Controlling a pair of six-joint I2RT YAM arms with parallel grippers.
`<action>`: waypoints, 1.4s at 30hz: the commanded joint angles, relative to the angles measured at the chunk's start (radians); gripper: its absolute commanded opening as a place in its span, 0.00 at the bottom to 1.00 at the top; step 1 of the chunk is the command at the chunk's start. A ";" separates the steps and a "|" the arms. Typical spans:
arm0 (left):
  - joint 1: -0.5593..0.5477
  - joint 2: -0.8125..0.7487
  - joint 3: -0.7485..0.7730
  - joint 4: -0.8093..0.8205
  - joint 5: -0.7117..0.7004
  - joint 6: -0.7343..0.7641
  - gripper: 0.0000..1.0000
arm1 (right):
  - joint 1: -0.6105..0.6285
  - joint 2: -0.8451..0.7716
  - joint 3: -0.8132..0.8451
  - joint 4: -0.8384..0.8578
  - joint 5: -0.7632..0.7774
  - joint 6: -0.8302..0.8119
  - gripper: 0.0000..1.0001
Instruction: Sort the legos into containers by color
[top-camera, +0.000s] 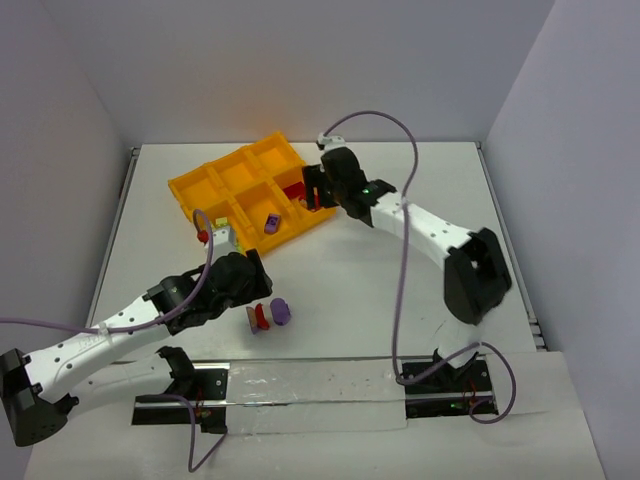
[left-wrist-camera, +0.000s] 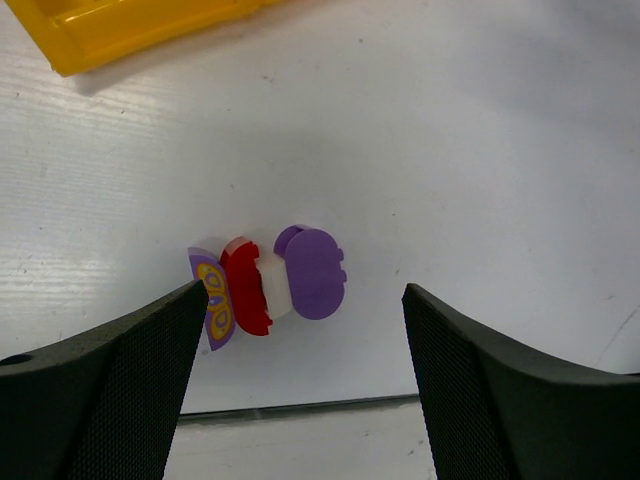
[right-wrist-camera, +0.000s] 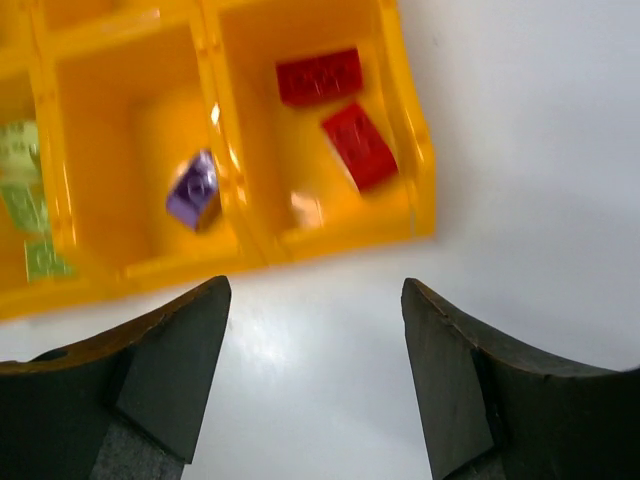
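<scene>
A stuck-together lego cluster (top-camera: 269, 314) of purple, red and white pieces lies on the table; in the left wrist view the cluster (left-wrist-camera: 268, 285) sits just beyond my open, empty left gripper (left-wrist-camera: 305, 300). The orange-yellow tray (top-camera: 205, 186) stands at the back. In the right wrist view two red legos (right-wrist-camera: 340, 110) lie in its end cell, a purple lego (right-wrist-camera: 194, 190) in the cell beside it and yellow-green legos (right-wrist-camera: 25, 205) in the cell further left. My right gripper (right-wrist-camera: 315, 295) is open and empty above the table beside the tray's red cell (top-camera: 300, 192).
A small red clip sits on the left arm's purple cable. A clear strip lies along the table's front edge between the arm bases. Walls close in on three sides.
</scene>
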 joint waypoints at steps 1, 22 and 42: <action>0.009 0.016 -0.029 0.044 0.008 -0.021 0.87 | 0.055 -0.267 -0.259 0.056 0.062 0.036 0.76; 0.049 0.017 -0.247 0.135 0.083 -0.241 0.72 | 0.435 -0.381 -0.653 0.255 -0.098 0.033 0.75; 0.069 0.135 -0.256 0.235 0.198 -0.173 0.71 | 0.538 -0.110 -0.534 0.325 -0.146 -0.144 0.72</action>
